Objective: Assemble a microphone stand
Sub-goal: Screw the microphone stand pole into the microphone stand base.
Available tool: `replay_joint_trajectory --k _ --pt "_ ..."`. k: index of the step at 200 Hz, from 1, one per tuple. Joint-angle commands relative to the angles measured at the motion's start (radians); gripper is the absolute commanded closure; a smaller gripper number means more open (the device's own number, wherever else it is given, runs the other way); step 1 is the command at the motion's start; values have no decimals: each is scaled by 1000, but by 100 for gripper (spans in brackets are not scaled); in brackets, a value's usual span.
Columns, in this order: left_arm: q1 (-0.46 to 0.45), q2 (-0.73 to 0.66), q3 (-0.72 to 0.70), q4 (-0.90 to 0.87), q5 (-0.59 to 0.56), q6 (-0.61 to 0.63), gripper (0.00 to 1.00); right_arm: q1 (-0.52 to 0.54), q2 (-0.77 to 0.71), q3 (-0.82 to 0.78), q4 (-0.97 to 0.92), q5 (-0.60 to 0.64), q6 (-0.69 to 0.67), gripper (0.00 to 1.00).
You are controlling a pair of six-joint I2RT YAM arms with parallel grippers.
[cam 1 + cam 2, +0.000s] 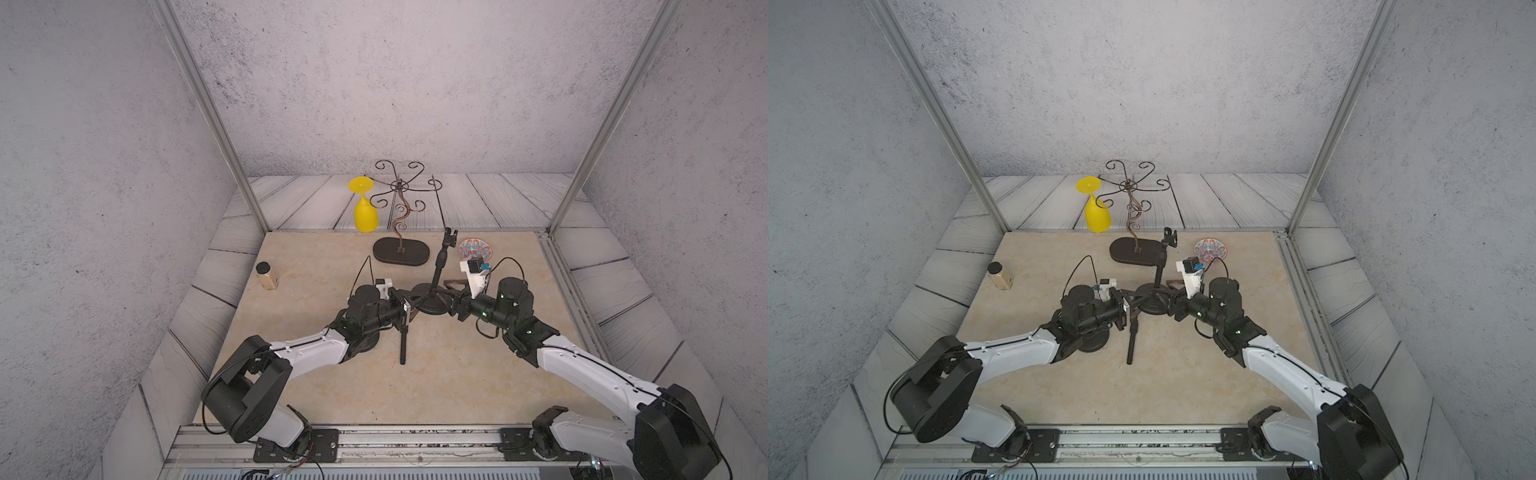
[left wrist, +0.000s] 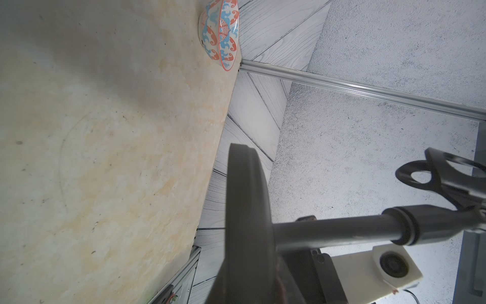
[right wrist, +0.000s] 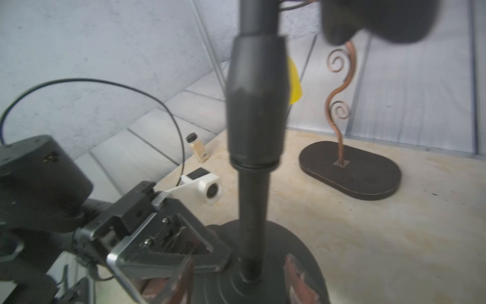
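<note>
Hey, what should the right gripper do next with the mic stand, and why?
Probably close the right gripper on the pole, low down, and twist to tighten. Its jaws stand open either side of the pole, and the left gripper clamps the base rim, steadying it.

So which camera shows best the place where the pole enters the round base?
The right wrist view: close up, the pole enters the round base in plain sight. The left wrist view shows the base edge-on, with the pole leaving it in profile. In both top views the joint is small and dark.
</note>
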Motion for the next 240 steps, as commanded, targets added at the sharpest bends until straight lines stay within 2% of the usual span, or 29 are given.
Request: replay_joint_trajectory --k 1,50,89,117,137,152,168,193,209,228,234,240 --pt "4 -52 15 99 16 0 100 -25 56 41 17 -153 -61 49" --pt "5 -66 18 83 14 -1 100 -61 153 68 109 -204 -26 60" --pt "5 -66 26 79 19 1 100 -62 197 83 177 -244 12 84" --pt "6 -62 27 79 20 6 100 -56 200 64 223 -197 88 100" --pt "6 -59 27 79 19 9 100 -13 165 36 188 -17 136 100" --pt "6 -58 26 79 19 11 100 89 121 49 50 261 133 100" --pt "6 -57 22 79 18 14 100 230 114 99 -81 630 189 100" --pt "6 -54 20 79 19 16 100 384 196 242 -272 1008 366 100" --pt "6 -59 20 75 19 21 100 437 255 316 -324 1094 412 100" --pt "7 -64 19 55 11 32 100 445 260 320 -296 1055 401 100" --pt "9 -66 17 54 10 32 100 444 248 309 -285 1035 381 91" --pt "9 -66 14 56 7 33 100 441 229 295 -261 1006 345 77"
